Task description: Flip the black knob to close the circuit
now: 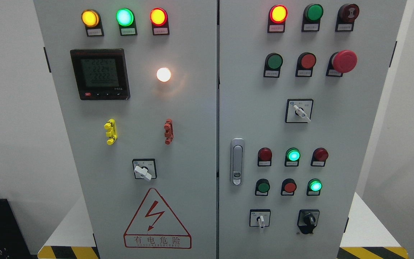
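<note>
Low on the right door of the grey cabinet (199, 144) sits the black knob (308, 219), on a grey square plate near the bottom right of the panel, its handle pointing roughly straight down. No robot hand shows anywhere, so neither hand's state nor its place relative to the knob can be told. Just left of the knob, on the same row, is a small white switch (261, 219) on a white plate. Above these runs a row of three round buttons: a green button (263, 187), a red button (289, 187) and a lit green lamp (315, 185). Higher again, a second lit green lamp (293, 155) sits between two dark red ones. To the left of these rows, at the door's inner edge, is a silver door handle (237, 162). Further up is a white selector switch (299, 111), and above it a large red mushroom button (344, 61). On the left door a digital meter (100, 74) shows rows of digits, a white lamp (163, 74) glows beside it, and a red-edged warning triangle (156, 219) sits at the bottom
</note>
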You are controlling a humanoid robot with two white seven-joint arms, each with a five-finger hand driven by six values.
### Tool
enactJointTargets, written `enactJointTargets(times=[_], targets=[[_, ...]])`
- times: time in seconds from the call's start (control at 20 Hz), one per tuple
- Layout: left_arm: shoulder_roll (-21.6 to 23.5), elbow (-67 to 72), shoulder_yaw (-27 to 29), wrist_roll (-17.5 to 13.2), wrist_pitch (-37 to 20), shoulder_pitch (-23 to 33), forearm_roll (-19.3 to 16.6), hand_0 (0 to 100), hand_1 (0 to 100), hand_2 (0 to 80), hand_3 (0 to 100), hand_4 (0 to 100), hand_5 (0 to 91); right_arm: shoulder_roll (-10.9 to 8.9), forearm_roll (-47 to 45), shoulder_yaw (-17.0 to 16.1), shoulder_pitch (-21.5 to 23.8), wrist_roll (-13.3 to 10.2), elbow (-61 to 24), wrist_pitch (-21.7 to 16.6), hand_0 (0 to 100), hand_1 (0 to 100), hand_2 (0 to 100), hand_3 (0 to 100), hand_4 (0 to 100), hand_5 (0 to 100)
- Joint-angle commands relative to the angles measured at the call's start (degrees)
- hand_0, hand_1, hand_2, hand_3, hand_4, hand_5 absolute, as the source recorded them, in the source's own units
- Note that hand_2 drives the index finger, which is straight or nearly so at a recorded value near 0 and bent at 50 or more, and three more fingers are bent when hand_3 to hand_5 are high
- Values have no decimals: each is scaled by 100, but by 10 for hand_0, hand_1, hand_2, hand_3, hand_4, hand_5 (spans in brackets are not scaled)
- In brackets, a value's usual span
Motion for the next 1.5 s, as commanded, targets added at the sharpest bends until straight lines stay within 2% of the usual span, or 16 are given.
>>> enactJointTargets(times=[0.0,0.05,0.1,0.15,0.25,0.3,0.4,0.5,0.65,0.75,0.85,1.0,1.15,1.25,1.35,1.45], targets=[[-3,-193,62,-2,3,193,44,0,0,0,50,27,0,141,-26,-5,111,-230,-4577,-188,0,86,156,323,346,164],[-3,-193,62,-2,3,193,44,0,0,0,50,27,0,132,0,-58,85,-221,-4569,-633,0,117,242,492,471,367],[-3,-193,62,-2,3,193,44,0,0,0,50,27,0,123,70,-215,50,-221,-4569,-1081,0,143,323,588,551,530],[-3,-202,62,-2,3,193,44,0,0,0,50,27,0,80,157,-373,-11,-186,-4561,-1216,0,158,347,611,580,569],[-3,-193,62,-2,3,193,44,0,0,0,50,26,0,70,351,-655,-169,-177,-4560,-1244,0,236,490,733,666,647],[-3,-193,62,-2,3,193,44,0,0,0,50,26,0,62,369,-786,-248,-177,-4552,-1244,0,259,518,751,686,671],[-3,-193,62,-2,3,193,44,0,0,0,50,26,0,18,430,-989,-328,-151,-4534,-1253,0,339,654,850,765,815],[-3,-193,62,-2,3,193,44,0,0,0,50,25,0,-236,841,-1226,-503,-81,-4377,-1262,0,408,746,931,814,890],[-3,-193,62,-2,3,193,44,0,0,0,50,25,0,-710,2411,-1726,-880,-133,-3973,-1489,0,462,817,963,808,910],[-3,-193,62,-2,3,193,44,0,0,0,50,25,0,-790,3423,-1930,-1144,-299,-3840,-1534,0,461,831,983,791,910],[-3,-193,62,-2,3,193,44,0,0,0,49,26,0,-817,4276,-1957,-1294,-502,-3822,-1342,0,435,842,995,787,914],[-3,-193,62,-2,3,193,44,0,0,0,49,28,0,-809,5428,-1834,-1540,-722,-3892,-404,0,355,852,1000,800,918],[-3,-193,62,-2,3,193,44,0,0,0,49,27,0,-835,5949,-1431,-1813,-705,-3910,432,0,261,856,1000,805,920],[-3,-193,62,-2,3,193,44,0,0,0,49,27,0,-844,6143,-1158,-1910,-687,-3919,846,0,221,858,1000,814,923],[-3,-193,62,-2,3,193,44,0,0,0,49,28,0,-835,6476,-903,-2041,-600,-3919,1014,0,174,860,1000,816,923],[-3,-193,62,-2,3,193,44,0,0,0,48,28,0,-835,6740,-710,-2156,-477,-3910,1015,0,126,862,1000,818,923]])
